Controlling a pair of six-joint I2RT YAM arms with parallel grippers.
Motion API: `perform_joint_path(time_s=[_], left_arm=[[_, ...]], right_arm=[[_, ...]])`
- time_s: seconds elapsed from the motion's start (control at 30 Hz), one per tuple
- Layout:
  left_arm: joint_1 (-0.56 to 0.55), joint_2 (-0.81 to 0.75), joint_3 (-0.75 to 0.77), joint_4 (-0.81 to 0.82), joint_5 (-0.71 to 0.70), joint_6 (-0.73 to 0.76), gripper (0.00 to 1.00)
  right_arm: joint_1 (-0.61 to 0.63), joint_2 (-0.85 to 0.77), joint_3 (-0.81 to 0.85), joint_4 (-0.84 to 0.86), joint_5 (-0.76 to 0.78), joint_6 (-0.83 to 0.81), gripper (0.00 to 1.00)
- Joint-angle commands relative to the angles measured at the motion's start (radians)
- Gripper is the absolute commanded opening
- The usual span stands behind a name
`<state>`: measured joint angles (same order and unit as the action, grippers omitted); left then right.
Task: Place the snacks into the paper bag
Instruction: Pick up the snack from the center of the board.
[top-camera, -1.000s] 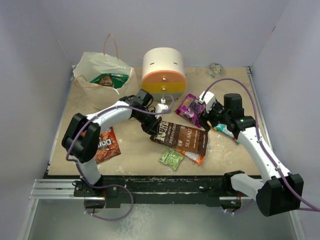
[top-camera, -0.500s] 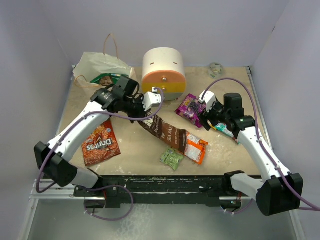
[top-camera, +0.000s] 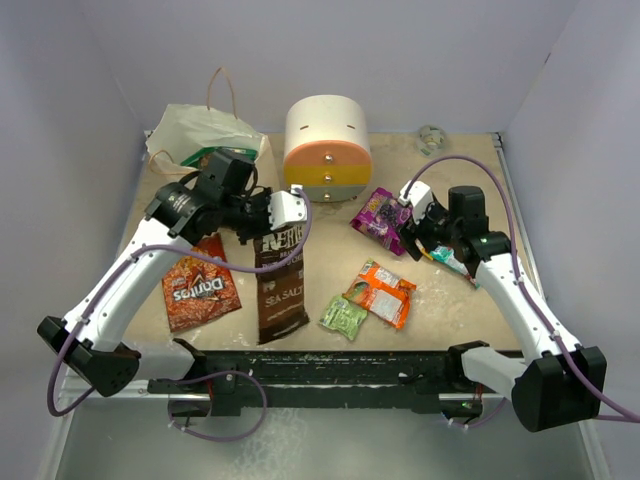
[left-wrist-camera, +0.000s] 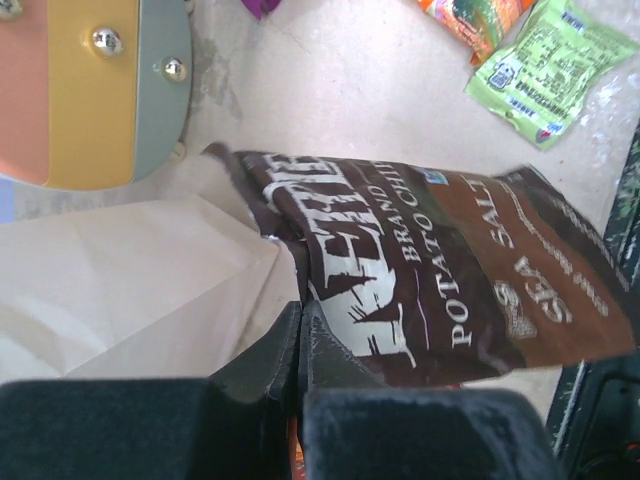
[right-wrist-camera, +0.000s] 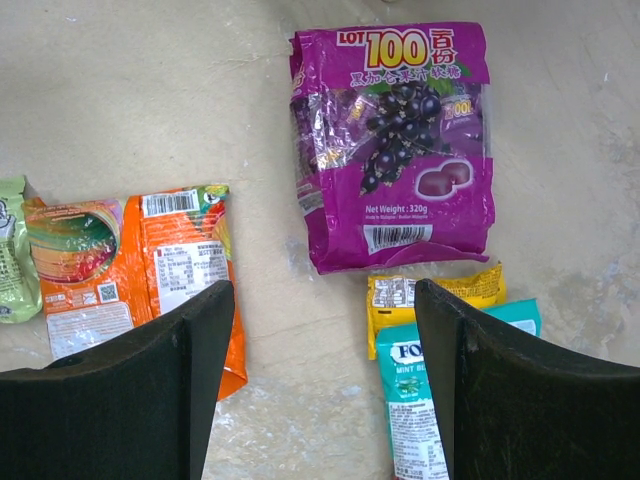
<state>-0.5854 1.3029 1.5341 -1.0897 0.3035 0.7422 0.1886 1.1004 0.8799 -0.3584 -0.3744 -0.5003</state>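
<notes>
Now | left end effector (left-wrist-camera: 300, 312) clamps brown chip bag (left-wrist-camera: 450, 270) | right end effector (right-wrist-camera: 320, 300) spread

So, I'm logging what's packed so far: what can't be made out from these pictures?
Paper bag contents: in the top view the left arm covers part of its mouth; only a green packet edge shows.
Teal packet: right wrist view, cut off by the bottom edge and a finger; top view, mostly under the right arm.
Small object by the back wall, top view: too small to identify.

The teal packet (right-wrist-camera: 410, 400) is cut off by the bottom edge.
</notes>
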Motion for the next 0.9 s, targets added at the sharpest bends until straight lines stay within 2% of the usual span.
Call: perform_joint_path(time_s=[0.0,0.17,0.33,0.5,0.67,0.87], left_arm=[[-0.004,-0.054,0.006,0.022,-0.023,0.103,0.00],[-0.005,-0.075,-0.054,0.039,0.119,0.114,0.00],[-0.006,-0.070,-0.098,0.085,0.219,0.115,0.00],[-0.007,-0.041,-0.063,0.101,0.314,0.109,0.00],[-0.007,-0.014,-0.058,0.117,0.368,0.084,0.00],[-0.004,-0.012,-0.065,0.150,0.361,0.049,0.00]], right_arm=[[-0.007,0.001,0.001,0.036,0.015,-0.001,0.75],[-0.007,0.013,0.007,0.037,-0.032,0.000,0.75],[0.006,0.057,0.052,0.040,-0.236,0.011,0.75],[0.094,0.168,0.150,0.072,-0.388,0.053,0.76],[0.225,0.270,0.248,0.116,-0.459,0.110,0.78],[0.287,0.330,0.309,0.139,-0.569,0.167,0.79]])
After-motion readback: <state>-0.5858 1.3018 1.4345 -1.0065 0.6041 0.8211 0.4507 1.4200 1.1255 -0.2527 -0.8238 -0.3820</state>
